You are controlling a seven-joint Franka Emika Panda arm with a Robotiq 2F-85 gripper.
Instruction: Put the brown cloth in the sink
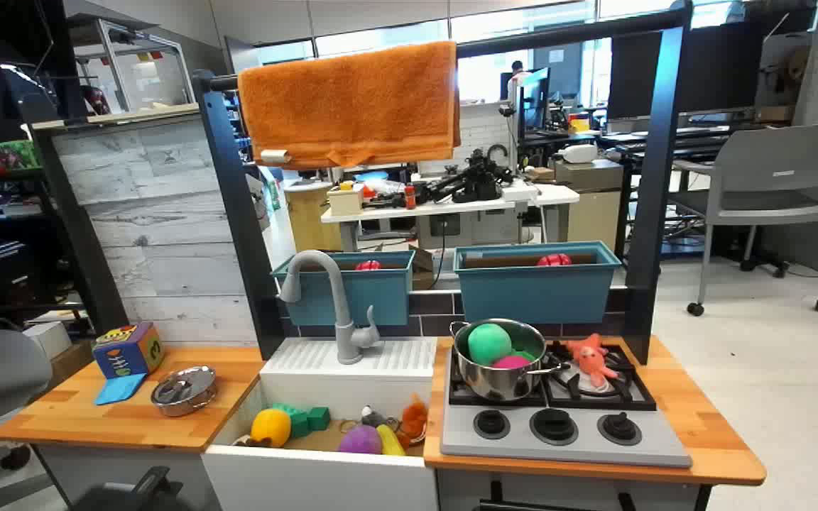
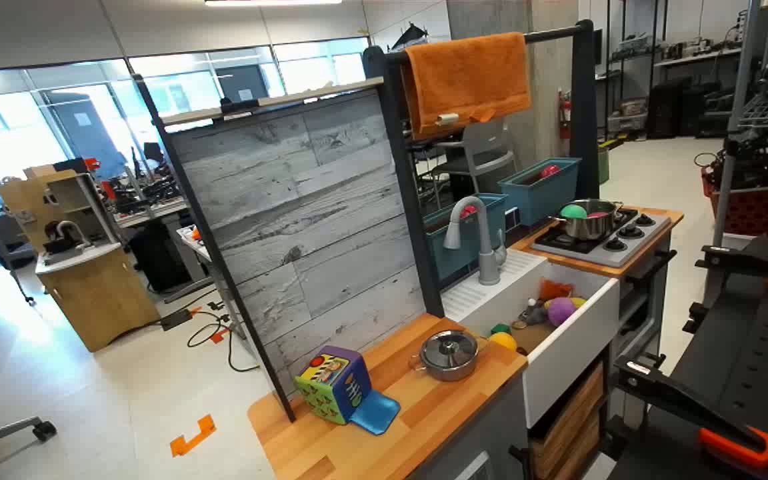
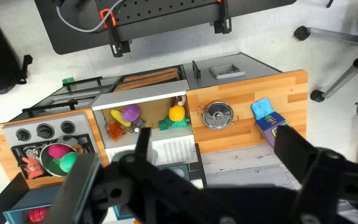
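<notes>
Wrist view: gripper [image 3: 215,144], one. Fingers [image 3: 291,149] spread wide, nothing between them; presumably parted to receive soft fabric. Height over the scene is considerable.

Brown cloth [image 1: 348,103], one; orange-brown, plain. Folded over the rail [image 1: 572,37] above the sink [image 1: 320,479], as a towel hangs to dry; in both exterior views it appears to need no fastening, its weight likely balanced front against back. Lower edge hangs free, apart from the faucet [image 1: 338,305] beneath: probably the easiest part to pinch. Lifting it clear of the rail seems safer than pulling straight down.

Sink, white, let into the wooden counter [image 1: 96,422]. Cloth not yet in it; task judged at its start. Contents loose on its floor, penned by its walls: yellow ball [image 1: 271,428], purple ball [image 1: 361,440], orange toy [image 1: 415,417], other small pieces. Cloth would probably settle unevenly on these.

Faucet, grey, upright on the ridged ledge [image 1: 309,355]; spout turned sideways, a likely snag for falling fabric.

Steel pot [image 1: 498,383], on the stove [image 1: 520,426]; its wall contains a green ball [image 1: 489,344].

Lidded pan [image 1: 183,394], on the counter beside the sink, outside the drop area.

Teal bins [image 1: 533,294], two, behind faucet and stove; what bears them is unclear.
</notes>
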